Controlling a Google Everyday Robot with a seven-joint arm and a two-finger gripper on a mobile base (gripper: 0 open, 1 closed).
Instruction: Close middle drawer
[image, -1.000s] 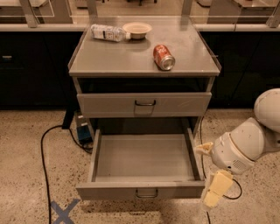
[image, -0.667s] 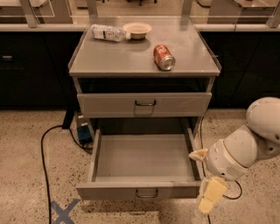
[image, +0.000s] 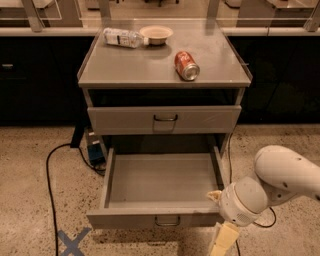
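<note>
While hanging low, the tool (image: 222, 241) is flanking the open middle drawer (image: 160, 185).
Its front is running crosswise just leftward; tool width cannot be told.

Jaws before middle drawer (image: 160, 182) (right front corner)

Mid drawer (image: 125, 219) pulled wide open; gripper (image: 221, 244) at its front-right corner.

Grey middle drawer (image: 125, 219), cream tool (image: 223, 240) by its front-right corner, red can (image: 186, 65), speckled floor (image: 25, 200).
</note>
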